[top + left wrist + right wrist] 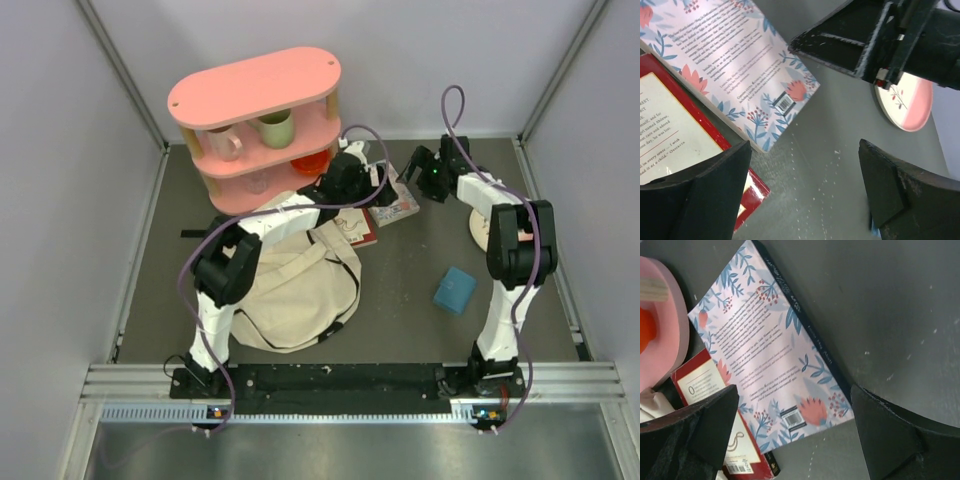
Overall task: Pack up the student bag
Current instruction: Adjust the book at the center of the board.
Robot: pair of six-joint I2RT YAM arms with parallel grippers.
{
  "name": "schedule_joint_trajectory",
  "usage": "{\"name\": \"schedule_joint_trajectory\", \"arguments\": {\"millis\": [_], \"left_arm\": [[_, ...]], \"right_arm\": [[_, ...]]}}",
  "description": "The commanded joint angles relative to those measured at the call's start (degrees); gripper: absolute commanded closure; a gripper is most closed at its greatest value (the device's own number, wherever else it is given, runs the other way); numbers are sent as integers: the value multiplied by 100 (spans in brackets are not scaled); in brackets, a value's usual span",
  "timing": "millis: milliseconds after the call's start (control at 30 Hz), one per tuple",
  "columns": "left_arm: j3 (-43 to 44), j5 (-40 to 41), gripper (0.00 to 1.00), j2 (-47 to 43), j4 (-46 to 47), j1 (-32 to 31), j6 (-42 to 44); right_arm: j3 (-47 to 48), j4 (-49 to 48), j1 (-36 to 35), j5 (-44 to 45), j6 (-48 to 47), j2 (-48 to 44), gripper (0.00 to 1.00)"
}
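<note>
Grey tabletop inside a white-walled cell: two robot arms hover over a book, with the student bag not yet packed.
The bag lies slumped behind the left gripper, back toward its base. Beneath both grippers a floral book lies flat, beside a red book. The left gripper and the right gripper are both spread wide, holding nothing. The best approach looks like sliding one finger under the floral book's edge before pinching.
</note>
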State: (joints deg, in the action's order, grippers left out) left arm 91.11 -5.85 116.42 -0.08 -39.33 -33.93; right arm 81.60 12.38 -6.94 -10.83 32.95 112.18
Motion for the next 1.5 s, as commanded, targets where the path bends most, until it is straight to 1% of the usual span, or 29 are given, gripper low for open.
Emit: {"name": "schedule_joint_trajectory", "arguments": {"millis": [0,200,300,367,467,667,867,967,1033,1167,1200,1267,1300,1333,1367,1433,1467], "left_arm": [[416,-40,8,407,649,119,-597],[759,31,9,926,518,171,-842],[882,-118,9,1163,535,198,-992],[996,-276,12,1303,466,189,-984],[944,-120,13,1322,281,189,-1159],[742,153,13,1111,166,189,-1159],[882,531,13,1119,-361,180,-1185],[1145,410,13,1391,-484,189,-1221],[1444,111,14,1637,-581,180,-1247],[1664,-460,16,1840,-441,163,-1213],[1717,-583,19,1919,-441,145,-1195],[1839,-856,20,1989,-572,128,-1116],[1840,-926,20,2033,-599,119,-1098],[1823,-1110,23,2042,-599,119,-1089],[1753,-1190,24,2034,-599,101,-1054],[1656,-1296,25,1937,-616,31,-906],[1569,-1357,25,1894,-660,5,-835]], "right_arm": [[567,-227,131,-419,-209,418,8],[980,-245,132,-640,-280,972,9],[989,-280,167,-657,-289,1078,9],[998,-280,202,-692,-289,1139,9],[989,-289,246,-797,-280,1209,9],[875,-315,263,-859,-324,1201,10],[857,-377,263,-956,-316,1218,9],[857,-394,263,-1044,-316,1245,10],[779,-429,263,-1166,-289,1227,11],[314,-570,255,-1342,-210,1096,14],[191,-596,263,-1360,-166,1043,15],[-169,-955,272,-1422,9,771,18],[-606,-1114,272,-1483,105,648,19],[-837,-1324,281,-1623,202,534,25],[-1318,-1648,281,-1659,360,254,28],[-1864,-2019,281,-1729,536,-37,35],[-2372,-2281,290,-1756,676,-221,37]]}}
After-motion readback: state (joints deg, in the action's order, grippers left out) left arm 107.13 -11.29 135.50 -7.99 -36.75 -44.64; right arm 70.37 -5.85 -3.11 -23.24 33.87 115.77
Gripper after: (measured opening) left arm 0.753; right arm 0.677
